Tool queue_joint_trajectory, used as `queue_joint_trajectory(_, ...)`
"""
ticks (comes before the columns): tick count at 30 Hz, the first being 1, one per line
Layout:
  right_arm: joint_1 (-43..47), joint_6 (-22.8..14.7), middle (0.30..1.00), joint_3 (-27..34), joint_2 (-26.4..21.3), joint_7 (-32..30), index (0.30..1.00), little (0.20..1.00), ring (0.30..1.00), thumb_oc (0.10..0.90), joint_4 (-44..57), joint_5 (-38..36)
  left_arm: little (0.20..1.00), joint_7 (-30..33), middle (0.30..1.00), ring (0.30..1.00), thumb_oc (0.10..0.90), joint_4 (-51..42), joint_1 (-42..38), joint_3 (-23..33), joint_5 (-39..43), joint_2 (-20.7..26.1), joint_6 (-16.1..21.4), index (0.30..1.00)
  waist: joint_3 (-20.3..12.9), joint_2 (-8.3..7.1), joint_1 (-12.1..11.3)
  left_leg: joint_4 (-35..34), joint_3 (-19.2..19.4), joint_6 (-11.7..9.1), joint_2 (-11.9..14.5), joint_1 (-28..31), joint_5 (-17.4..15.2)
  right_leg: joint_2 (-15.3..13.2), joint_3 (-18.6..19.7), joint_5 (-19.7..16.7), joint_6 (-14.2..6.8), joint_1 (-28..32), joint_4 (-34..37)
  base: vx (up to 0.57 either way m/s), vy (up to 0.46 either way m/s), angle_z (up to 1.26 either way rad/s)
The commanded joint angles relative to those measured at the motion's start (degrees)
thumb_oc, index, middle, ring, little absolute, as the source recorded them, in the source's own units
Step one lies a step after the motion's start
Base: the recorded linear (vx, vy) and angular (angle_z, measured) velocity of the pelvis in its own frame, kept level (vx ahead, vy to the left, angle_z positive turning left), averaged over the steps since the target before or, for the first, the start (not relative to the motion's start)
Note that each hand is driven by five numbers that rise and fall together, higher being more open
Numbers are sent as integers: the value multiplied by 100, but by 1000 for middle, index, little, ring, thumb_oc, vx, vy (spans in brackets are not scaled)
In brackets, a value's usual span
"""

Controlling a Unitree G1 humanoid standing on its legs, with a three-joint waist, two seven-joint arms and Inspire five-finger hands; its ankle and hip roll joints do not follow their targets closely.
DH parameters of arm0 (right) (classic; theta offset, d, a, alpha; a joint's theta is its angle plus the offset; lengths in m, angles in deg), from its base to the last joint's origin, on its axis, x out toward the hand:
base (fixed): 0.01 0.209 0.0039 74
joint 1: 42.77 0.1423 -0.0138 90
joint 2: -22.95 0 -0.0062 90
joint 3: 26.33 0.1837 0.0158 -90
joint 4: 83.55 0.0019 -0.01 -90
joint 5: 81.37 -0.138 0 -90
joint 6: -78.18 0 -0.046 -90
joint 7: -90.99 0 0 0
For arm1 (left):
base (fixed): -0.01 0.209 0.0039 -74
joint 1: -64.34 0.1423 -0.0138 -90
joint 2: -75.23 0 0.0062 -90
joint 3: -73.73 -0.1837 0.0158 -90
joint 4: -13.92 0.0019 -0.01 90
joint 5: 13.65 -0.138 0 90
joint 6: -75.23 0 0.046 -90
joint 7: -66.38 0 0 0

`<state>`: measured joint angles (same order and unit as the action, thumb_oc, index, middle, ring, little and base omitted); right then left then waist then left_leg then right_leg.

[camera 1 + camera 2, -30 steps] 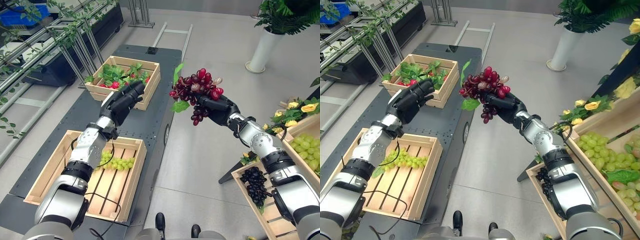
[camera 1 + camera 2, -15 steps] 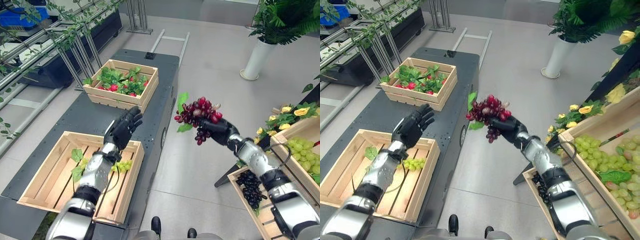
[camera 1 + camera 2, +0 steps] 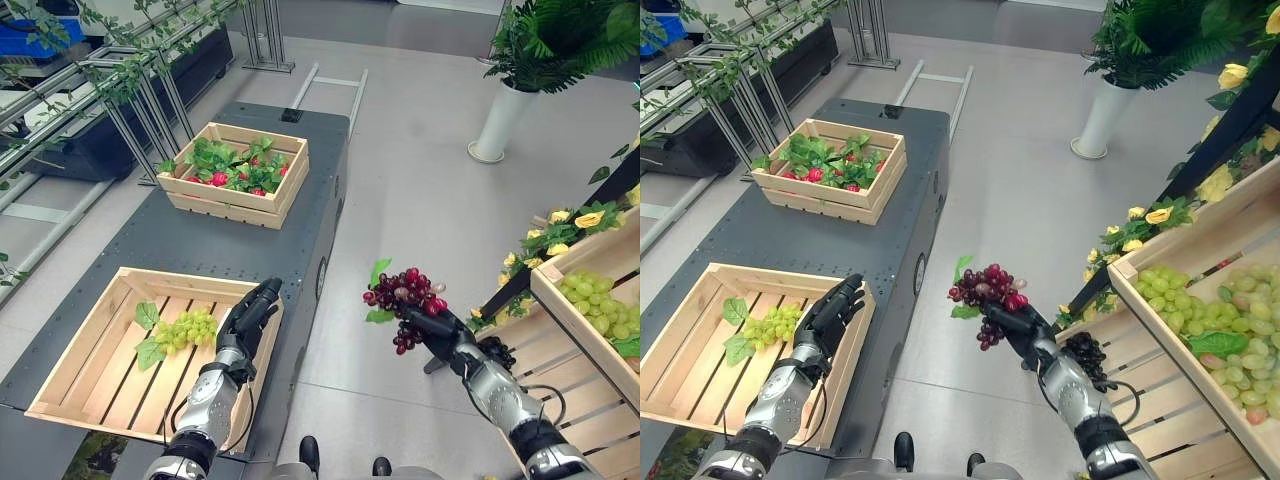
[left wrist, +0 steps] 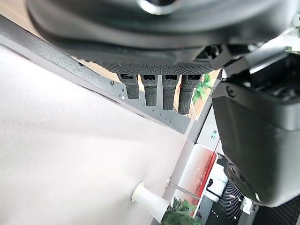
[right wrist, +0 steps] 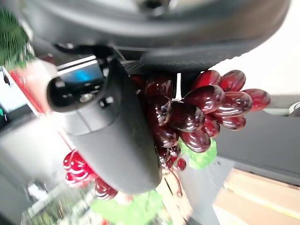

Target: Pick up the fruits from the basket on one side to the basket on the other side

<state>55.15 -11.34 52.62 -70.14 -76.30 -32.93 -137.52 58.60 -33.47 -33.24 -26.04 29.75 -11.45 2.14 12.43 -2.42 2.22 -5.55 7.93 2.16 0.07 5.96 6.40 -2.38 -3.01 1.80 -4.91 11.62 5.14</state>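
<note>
A bunch of red grapes [image 3: 405,293] with a green leaf hangs in the air over the grey floor, and my right hand [image 3: 438,336] is shut on it. In the right wrist view the thumb [image 5: 117,136] presses across the red grapes [image 5: 213,101]. My left hand [image 3: 250,315] is open with straight fingers [image 4: 159,91] and holds nothing. It hovers over the right rim of the near wooden crate [image 3: 190,281]. A bunch of green grapes [image 3: 186,327] with leaves lies in that crate.
A far crate [image 3: 226,211] of red fruit and leaves stands on the dark platform [image 3: 200,240]. At the right are slanted wooden crates with green grapes [image 3: 598,308] and black grapes [image 3: 1087,356], plus yellow flowers [image 3: 590,217]. A white planter [image 3: 495,125] stands behind.
Both arms have drawn back and down. The right hand brought the red grapes lower and nearer; the left hand dropped from by the far crate to the near crate's rim. The camera view shifted.
</note>
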Motion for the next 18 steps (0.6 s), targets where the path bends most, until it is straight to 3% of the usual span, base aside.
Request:
queue_joint_trajectory(1,360,-813,300,390,14,626,300,300,300,400,91,-16,900,-44,900,900,800,-2,-412,-88,-341,-184,782,900,-464,95,3,55,-101,-59,-208,433,-1171,331,-77,-174,153,-368,-14,26,4,-13)
queue_joint_trajectory(10,-240,-1155,300,631,215,547,300,300,300,400,-239,-14,900,-38,900,900,800,-121,-114,-164,-531,-287,1001,900,-295,10,117,55,20,-16,-189,395,-1159,389,59,-258,133,-465,-14,27,-5,-10)
queue_joint_trajectory(18,-477,-1697,300,757,559,-304,300,300,300,400,-367,152,900,251,900,900,800,-186,23,-322,-555,-421,849,900,-26,-104,228,281,217,55,-135,177,-1182,468,275,-336,157,-737,-120,24,-44,-15)
